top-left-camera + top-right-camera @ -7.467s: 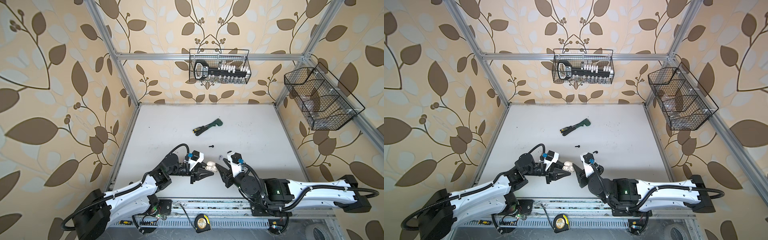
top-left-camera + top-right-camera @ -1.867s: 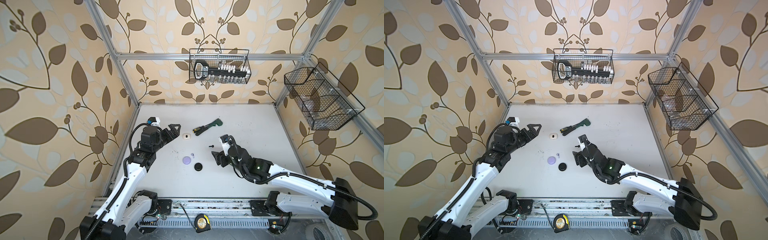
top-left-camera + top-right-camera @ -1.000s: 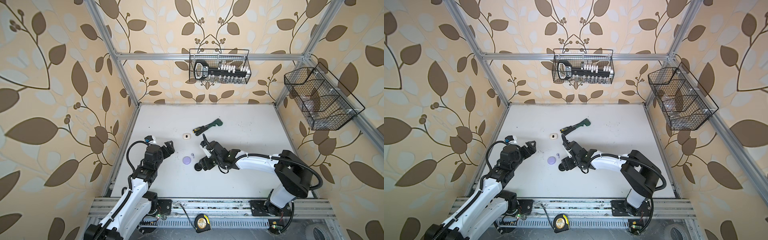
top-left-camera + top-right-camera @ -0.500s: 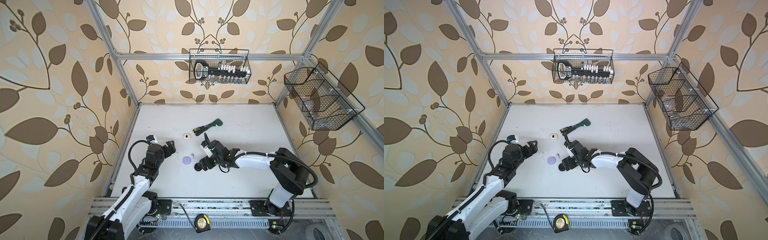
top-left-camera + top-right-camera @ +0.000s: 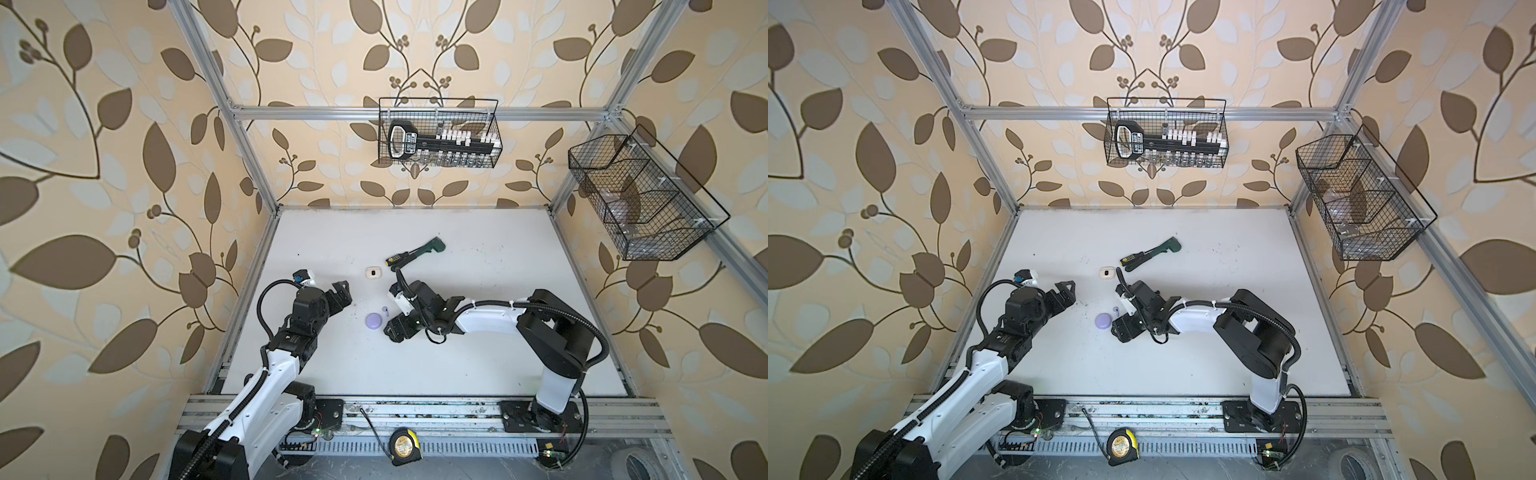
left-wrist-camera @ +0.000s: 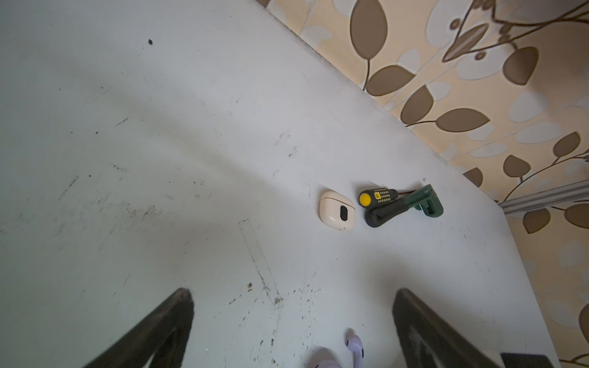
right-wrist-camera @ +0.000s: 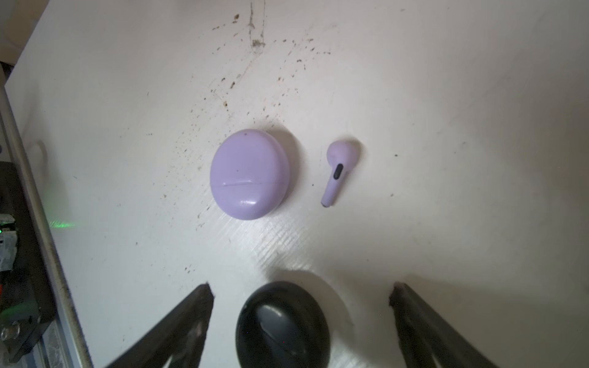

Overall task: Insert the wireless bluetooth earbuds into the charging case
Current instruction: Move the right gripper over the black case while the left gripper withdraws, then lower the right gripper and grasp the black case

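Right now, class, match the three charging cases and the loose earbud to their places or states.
Things:
1 lilac case
2 black case
3 cream case
4 lilac earbud

Places or states:
A beside the screwdriver
B between the fingers of the open right gripper
C out of its case, lying loose
D shut, next to the earbud

Pairs: 1-D, 2-B, 3-A, 4-C

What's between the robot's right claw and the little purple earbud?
In the right wrist view, the black case sits between the fingers of the open right gripper; from there to the lilac earbud is only bare table.
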